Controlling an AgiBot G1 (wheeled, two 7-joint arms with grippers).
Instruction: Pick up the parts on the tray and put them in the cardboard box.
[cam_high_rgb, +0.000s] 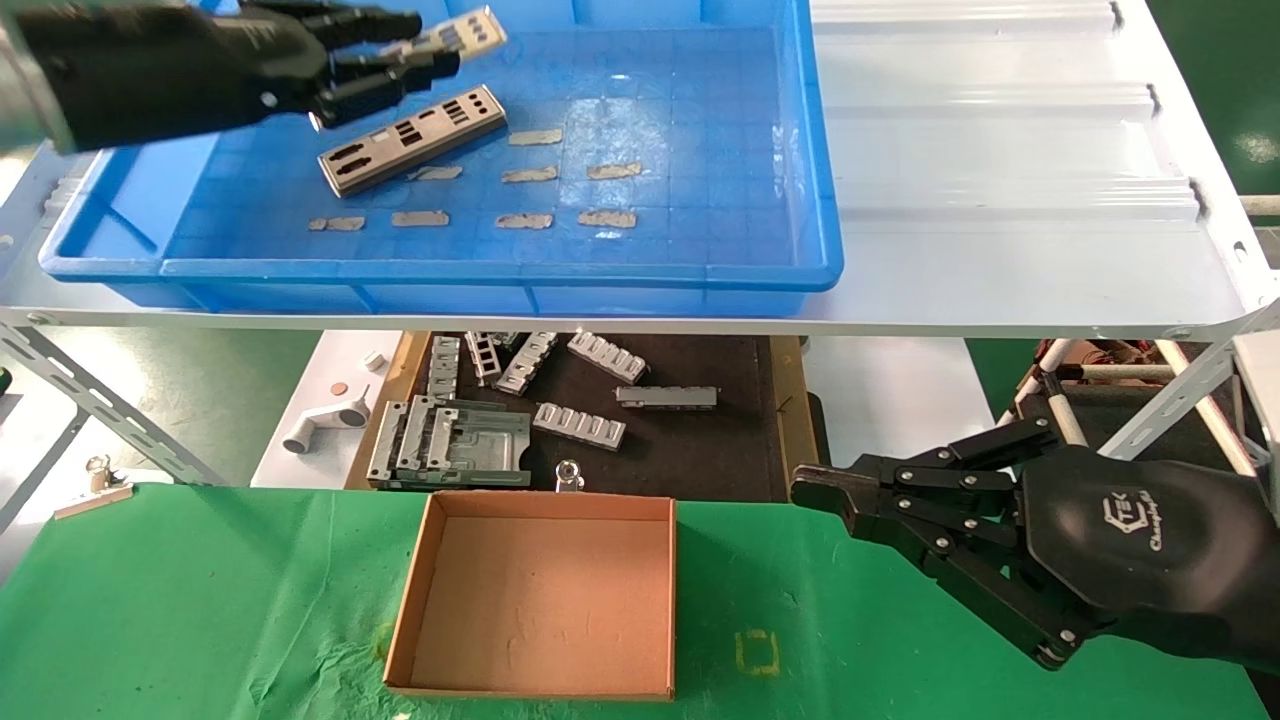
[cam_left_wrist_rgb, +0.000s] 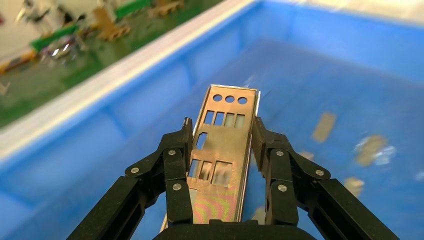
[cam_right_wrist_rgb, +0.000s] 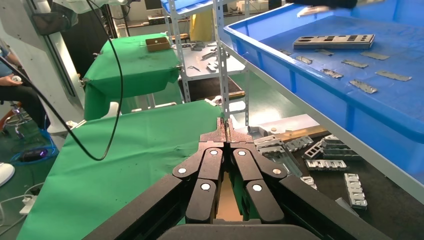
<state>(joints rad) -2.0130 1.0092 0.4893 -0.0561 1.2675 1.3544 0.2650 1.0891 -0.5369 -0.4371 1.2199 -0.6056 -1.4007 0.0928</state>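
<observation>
My left gripper is over the far left of the blue tray, shut on a silver metal plate and holding it above the tray floor. In the left wrist view the plate sits between the two fingers with its cut-outs showing. A second plate lies flat on the tray floor just below, also in the right wrist view. The cardboard box stands open and empty on the green cloth at the front. My right gripper is shut and empty, parked right of the box.
Several short grey tape strips lie on the tray floor. On the dark mat below the shelf lie several grey ribbed brackets. The white shelf carries the tray. Green cloth covers the front table.
</observation>
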